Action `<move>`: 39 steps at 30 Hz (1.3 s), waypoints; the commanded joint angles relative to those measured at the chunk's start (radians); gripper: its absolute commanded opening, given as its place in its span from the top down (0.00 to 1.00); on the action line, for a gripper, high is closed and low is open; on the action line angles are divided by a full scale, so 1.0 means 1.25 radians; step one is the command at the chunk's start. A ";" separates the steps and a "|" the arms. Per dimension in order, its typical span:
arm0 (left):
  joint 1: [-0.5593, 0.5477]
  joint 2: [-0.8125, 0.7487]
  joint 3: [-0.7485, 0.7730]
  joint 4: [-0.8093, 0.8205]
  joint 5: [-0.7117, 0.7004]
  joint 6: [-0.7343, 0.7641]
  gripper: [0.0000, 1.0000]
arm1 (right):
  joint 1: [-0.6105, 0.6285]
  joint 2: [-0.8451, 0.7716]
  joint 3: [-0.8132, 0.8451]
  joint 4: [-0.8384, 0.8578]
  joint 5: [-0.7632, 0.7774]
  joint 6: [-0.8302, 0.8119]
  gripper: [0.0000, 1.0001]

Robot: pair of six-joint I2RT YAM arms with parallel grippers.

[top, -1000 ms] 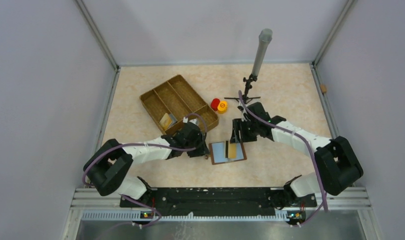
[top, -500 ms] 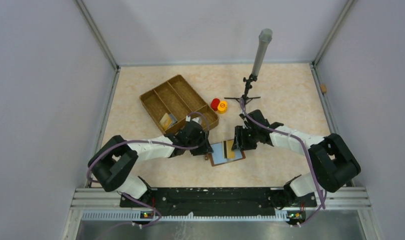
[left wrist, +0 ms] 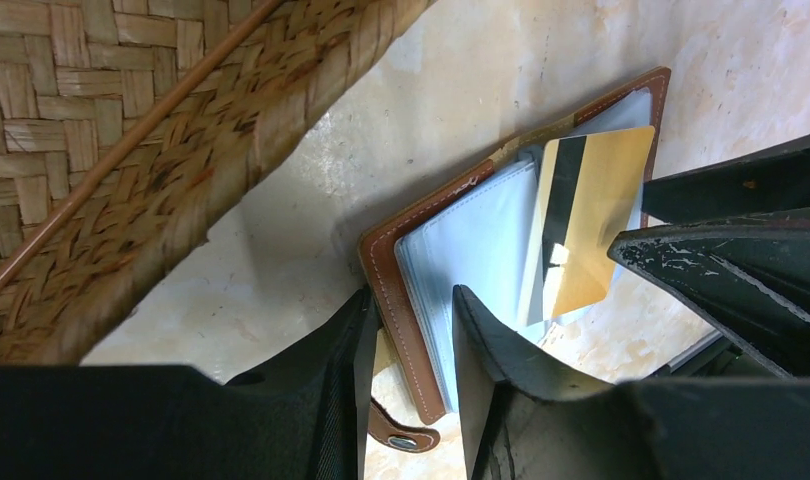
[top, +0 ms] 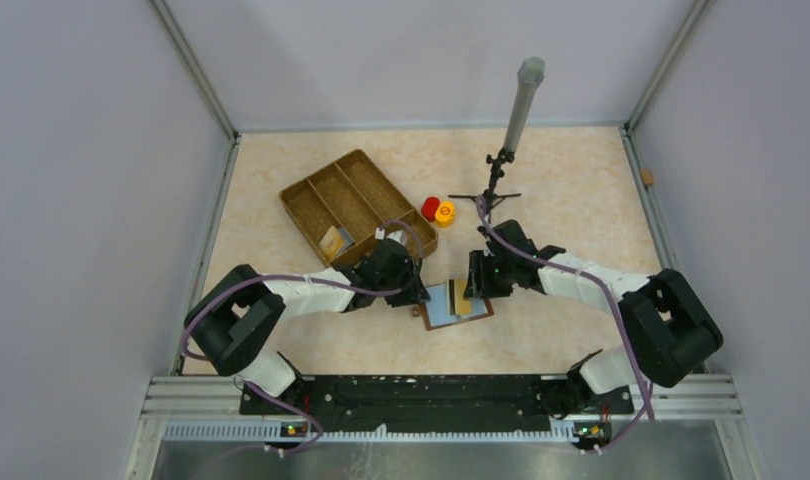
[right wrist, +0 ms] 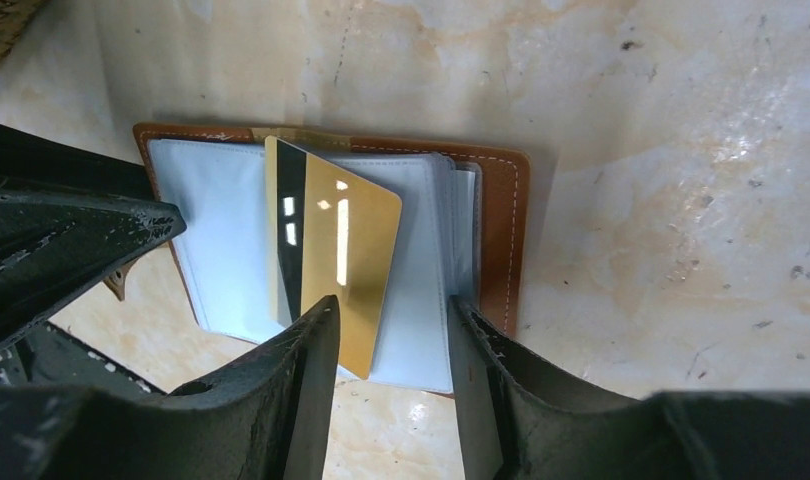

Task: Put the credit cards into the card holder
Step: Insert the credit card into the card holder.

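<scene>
Divided woven wicker tray (top: pixel 331 190): sits just behind and left of the reddish-brown leather card holder (top: pixel 441 310), itself open flat with pale sleeves up. Left gripper (left wrist: pixel 411 300): hangs at the holder's left edge, jaws narrowly apart over its brown rim, contact unclear. Right gripper (right wrist: pixel 391 310): at the holder's far-right side, jaws parted around the lower corner of a gold, black-striped credit card (right wrist: pixel 346 250) slanted across the sleeves.

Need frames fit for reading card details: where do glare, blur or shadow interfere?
Right wrist view: white glare streaks on the shiny gold rectangular card, highlights on the glossy marbled table. Left wrist view: one glare spot on that card, soft shadow beside the reddish-brown leather wallet. Top external view: even light, card too small to read.
</scene>
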 commanded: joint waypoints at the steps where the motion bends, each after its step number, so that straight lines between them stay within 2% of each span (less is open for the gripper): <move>1: -0.004 0.020 0.007 -0.016 -0.033 0.008 0.62 | 0.021 -0.052 0.047 -0.048 0.081 -0.009 0.56; 7: -0.004 0.015 0.008 -0.016 -0.038 0.008 0.62 | 0.024 -0.074 0.047 -0.047 0.069 -0.006 0.56; 14: -0.004 0.016 0.009 -0.016 -0.037 0.009 0.63 | 0.023 -0.036 0.021 0.010 0.018 0.009 0.58; 24: -0.004 0.016 0.011 -0.041 -0.036 0.013 0.63 | 0.023 0.029 0.010 0.051 0.009 0.004 0.60; 39: -0.004 0.024 0.020 -0.056 -0.054 0.023 0.64 | 0.023 0.036 -0.045 0.165 -0.056 0.026 0.60</move>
